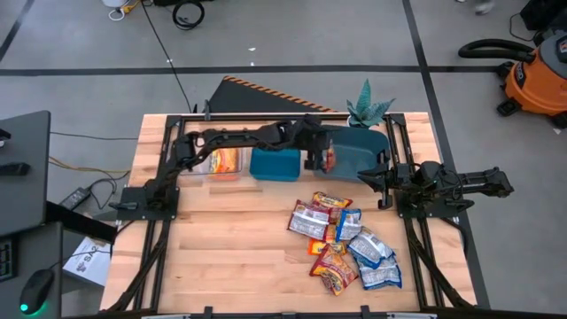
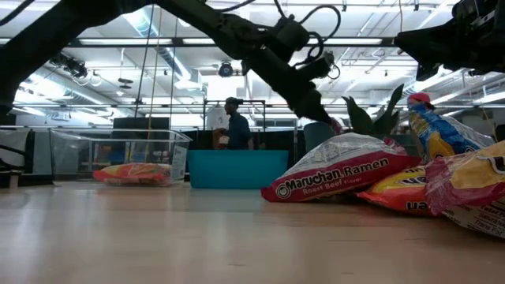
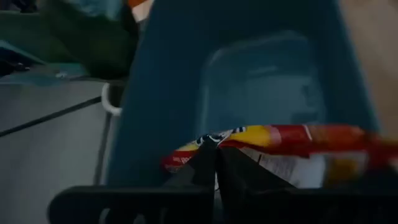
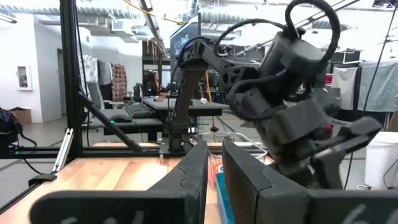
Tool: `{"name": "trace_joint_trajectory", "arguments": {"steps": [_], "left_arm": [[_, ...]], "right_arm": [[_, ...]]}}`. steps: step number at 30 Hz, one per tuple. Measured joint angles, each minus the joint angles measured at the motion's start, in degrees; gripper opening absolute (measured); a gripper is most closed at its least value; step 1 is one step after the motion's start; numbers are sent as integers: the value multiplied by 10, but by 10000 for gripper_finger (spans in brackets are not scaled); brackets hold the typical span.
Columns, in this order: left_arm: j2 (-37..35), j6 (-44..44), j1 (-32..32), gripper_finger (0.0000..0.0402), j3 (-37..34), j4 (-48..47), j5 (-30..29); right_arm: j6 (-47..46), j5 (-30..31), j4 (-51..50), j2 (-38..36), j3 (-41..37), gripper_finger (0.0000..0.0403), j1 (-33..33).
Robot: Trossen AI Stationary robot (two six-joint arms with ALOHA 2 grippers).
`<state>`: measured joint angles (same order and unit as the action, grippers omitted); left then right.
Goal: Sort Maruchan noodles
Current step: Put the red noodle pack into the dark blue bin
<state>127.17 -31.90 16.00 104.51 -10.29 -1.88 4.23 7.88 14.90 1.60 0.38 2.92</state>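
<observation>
Maruchan noodles packet point(image 3: 267, 146) — red-yellow — pinched in the left end effector point(image 3: 216, 163) above the dark-blue bin point(image 3: 261, 68).

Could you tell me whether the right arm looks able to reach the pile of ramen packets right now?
Probably yes. The right claw waits at the table's right edge, carrying nothing, and the pile of crinkly plastic ramen packets lies just in front of it with nothing between; the left claw is over the dark blue plastic bin.
</observation>
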Motion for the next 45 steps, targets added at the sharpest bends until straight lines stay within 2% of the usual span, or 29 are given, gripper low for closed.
{"name": "trace_joint_trajectory", "arguments": {"steps": [5, 9, 14, 18, 24, 27, 31, 39, 42, 45], "left_arm": [[-5, -12, 0, 88, 18, -64, -13], [-5, -14, -1, 135, 67, -145, -25], [-5, 30, -4, 156, 152, -293, -33], [-8, 79, -19, 154, 199, -392, 37], [-7, 85, -72, 146, 198, -501, 173], [-6, 88, -113, 144, 178, -503, 162], [-4, 87, -169, 144, 145, -496, 94], [-4, 104, -224, 144, 53, -375, -4], [-4, 129, -222, 144, 47, -342, -5], [-4, 163, -217, 144, 47, -316, 38]], "right_arm": [[0, 0, 0, 0, 0, 55, 0], [0, 0, 0, 0, 0, 55, 0], [0, 0, 0, 0, 0, 55, 0], [0, 0, 0, 0, 0, 55, 0], [0, 0, 0, 0, 0, 55, 0], [0, 0, 0, 0, 0, 55, 0], [0, 0, 0, 0, 0, 55, 0], [0, 0, 0, 0, 0, 55, 0], [0, 0, 0, 0, 0, 55, 0], [0, 0, 0, 0, 0, 55, 0]]}}
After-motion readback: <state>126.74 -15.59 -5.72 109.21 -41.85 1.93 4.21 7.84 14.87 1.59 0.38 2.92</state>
